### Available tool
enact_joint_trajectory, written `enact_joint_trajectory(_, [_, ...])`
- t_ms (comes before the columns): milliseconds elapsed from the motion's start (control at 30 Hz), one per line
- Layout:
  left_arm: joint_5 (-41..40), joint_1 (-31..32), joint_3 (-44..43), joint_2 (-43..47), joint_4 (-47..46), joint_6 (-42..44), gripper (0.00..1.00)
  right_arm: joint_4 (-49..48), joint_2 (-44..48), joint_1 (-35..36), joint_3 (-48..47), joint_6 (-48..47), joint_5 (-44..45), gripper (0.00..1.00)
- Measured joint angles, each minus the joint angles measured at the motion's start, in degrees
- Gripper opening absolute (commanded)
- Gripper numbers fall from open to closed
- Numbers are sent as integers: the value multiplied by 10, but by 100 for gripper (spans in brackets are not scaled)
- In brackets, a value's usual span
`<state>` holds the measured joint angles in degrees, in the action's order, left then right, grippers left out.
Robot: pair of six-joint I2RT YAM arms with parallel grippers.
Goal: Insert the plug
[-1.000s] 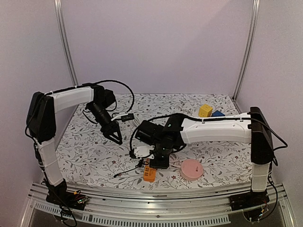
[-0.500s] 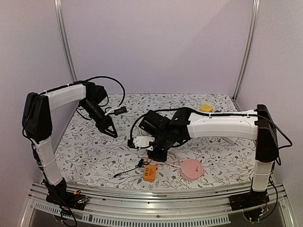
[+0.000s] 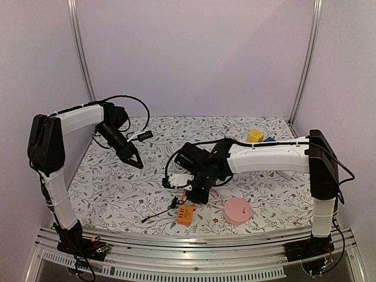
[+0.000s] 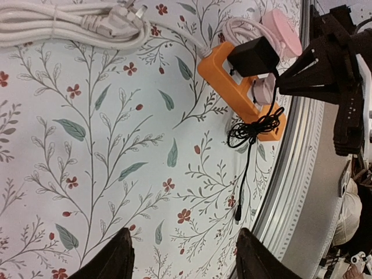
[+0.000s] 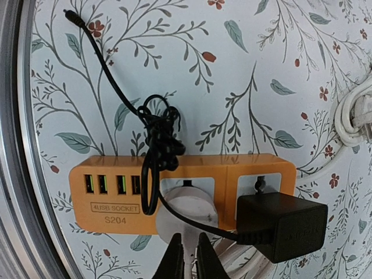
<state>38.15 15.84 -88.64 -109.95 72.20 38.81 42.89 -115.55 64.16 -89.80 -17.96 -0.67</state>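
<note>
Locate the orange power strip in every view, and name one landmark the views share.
Top external: the orange power strip lies near the table's front edge, at centre, left of the pink disc.
Left wrist: the strip is at upper right, lying slanted.
Right wrist: the strip is at lower centre, lying level across the picture.
Shared landmark: the knotted black cable against the strip.

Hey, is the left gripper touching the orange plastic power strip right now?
Apart. The left wrist view shows the left gripper, fingers open, with a stretch of bare floral tablecloth between its tips and the orange plastic power strip.
</note>
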Motion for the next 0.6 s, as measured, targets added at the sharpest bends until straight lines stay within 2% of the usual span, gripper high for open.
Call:
enact_joint_trajectory(100, [2,0,-1,0,0,-1,59,8,13,-1,-19,7,-2,14])
enact_joint_trajectory(267, [2,0,0,0,-1,0,59,-3,63,-14,-56,37,-2,36])
enact_joint_trajectory(333, [2,-1,2,1,-1,0,60,-15,71,-26,-70,51,15,42])
enact_joint_trajectory(433, [2,-2,3,1,-2,0,60,-25,62,-44,-73,76,35,43])
enact_joint_trajectory(600, [2,-2,3,1,-4,-1,59,-27,18,-61,-69,98,36,34])
